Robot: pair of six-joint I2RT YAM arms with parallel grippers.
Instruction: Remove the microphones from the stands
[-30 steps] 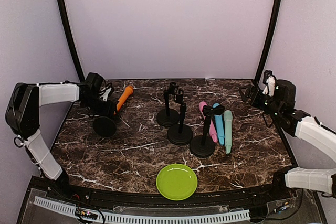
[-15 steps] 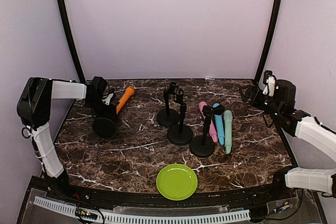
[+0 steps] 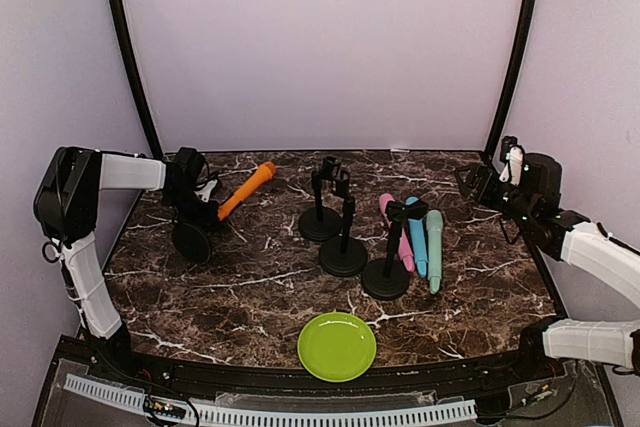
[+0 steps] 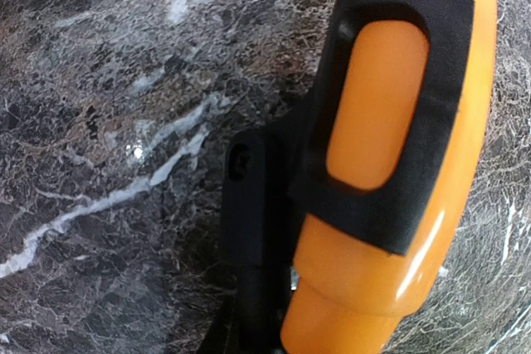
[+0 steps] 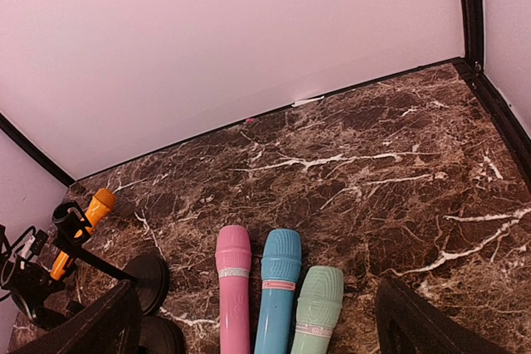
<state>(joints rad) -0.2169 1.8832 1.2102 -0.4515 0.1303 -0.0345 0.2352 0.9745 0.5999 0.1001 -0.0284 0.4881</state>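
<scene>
1. The orange plastic microphone [image 3: 246, 188] sits in the black clip [image 4: 448, 122] of the black round-based stand [image 3: 192, 241], at the far left of the brown marbled table [image 3: 250, 297]. The left wrist view shows the clip wrapped around the orange body, so it is not yet free.
2. Long axis: slanted, with the tail low beside the left gripper [image 3: 190, 187] and the head higher, pointing right and toward the back wall.
3. The left gripper is right at the tail end, by far the nearer arm. Its fingers do not show in its own camera, so whether it clamps the handle cannot be told.
4. The right gripper [image 3: 478, 182] hovers at the far right edge, well apart from the task, with its fingers spread wide and holding nothing.
5. Judgement: release calls for sliding the body along its own axis, or lifting it out of the clip's open side. The stand's base looks tipped and may come along.
6. Room: the left wall and dark frame post stand near. To the right there is open marble before the three bare black stands [image 3: 343, 217]. The lime-green plate [image 3: 337, 346] lies at the near edge.
</scene>
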